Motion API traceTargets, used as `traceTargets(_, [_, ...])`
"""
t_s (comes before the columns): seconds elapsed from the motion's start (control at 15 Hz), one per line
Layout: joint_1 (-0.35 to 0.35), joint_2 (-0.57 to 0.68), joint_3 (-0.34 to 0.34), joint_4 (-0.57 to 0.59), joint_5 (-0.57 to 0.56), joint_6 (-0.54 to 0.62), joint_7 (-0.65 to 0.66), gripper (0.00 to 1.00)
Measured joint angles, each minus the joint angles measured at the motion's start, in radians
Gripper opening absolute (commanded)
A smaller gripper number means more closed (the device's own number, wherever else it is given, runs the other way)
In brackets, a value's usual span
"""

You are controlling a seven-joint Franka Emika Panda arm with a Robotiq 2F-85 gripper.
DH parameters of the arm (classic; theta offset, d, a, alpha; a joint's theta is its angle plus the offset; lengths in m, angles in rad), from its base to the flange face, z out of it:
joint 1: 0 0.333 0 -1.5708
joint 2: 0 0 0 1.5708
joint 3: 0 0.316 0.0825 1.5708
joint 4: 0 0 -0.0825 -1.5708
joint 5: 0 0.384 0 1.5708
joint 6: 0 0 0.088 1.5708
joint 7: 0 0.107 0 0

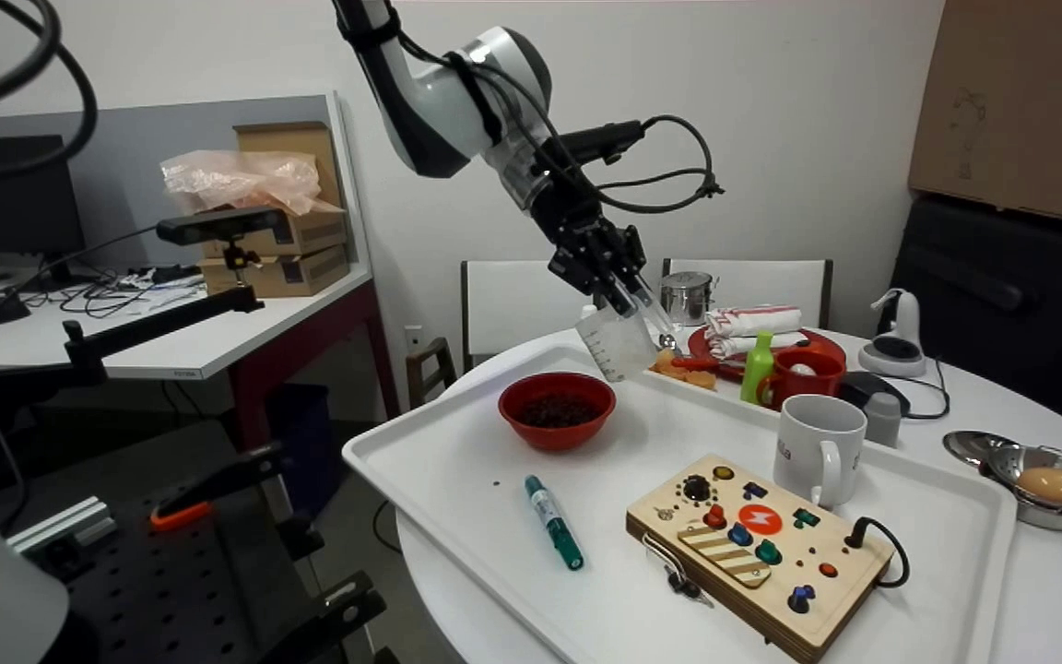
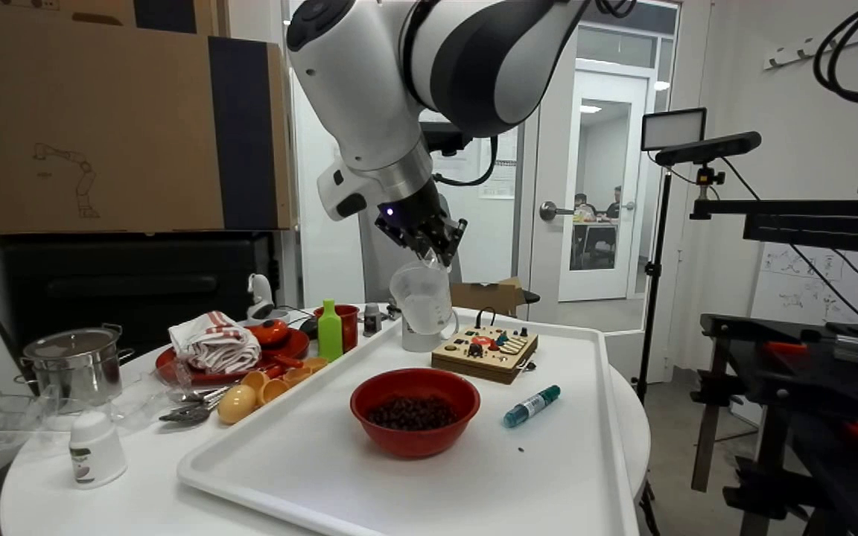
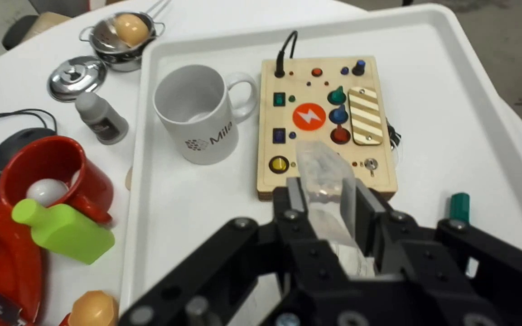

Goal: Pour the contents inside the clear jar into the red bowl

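A white rectangular tray (image 1: 457, 461) is lying on a white table (image 1: 1061, 590); pouring is apparently nearing completion.
In an exterior view, the shallow glossy red bowl (image 1: 557, 439) is holding dark granules (image 1: 556, 410); the see-through greyish cylindrical jar (image 1: 619, 345) is hanging aslant, apart from it, below-left of the black gripper (image 1: 631, 297), whose jaws, in the wrist view, are clasping its handle (image 3: 324, 170).

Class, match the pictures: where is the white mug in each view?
In an exterior view: the white mug, right of centre, beyond the wooden button box.
In an exterior view: the white mug, below centre, partly hidden by the clear jar.
Wrist view: the white mug, upper left of centre.
Shared landmark: the wooden button box.
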Motion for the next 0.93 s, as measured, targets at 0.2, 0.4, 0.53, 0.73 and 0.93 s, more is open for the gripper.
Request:
traceTargets(0.2, [-0.036,-0.006,-0.024,0.0,0.14,0.093,-0.003,0.15])
traceTargets(0.4, [-0.058,-0.007,-0.054,0.0,0.268,0.171,0.004,0.15])
traceTargets(0.53, [-0.063,-0.006,-0.078,0.0,0.335,0.217,0.017,0.15])
traceTargets(0.73, [-0.061,-0.003,-0.115,0.0,0.382,0.275,0.057,0.15])
traceTargets(0.93, [-0.058,0.01,-0.145,0.004,0.408,0.325,0.096,0.15])
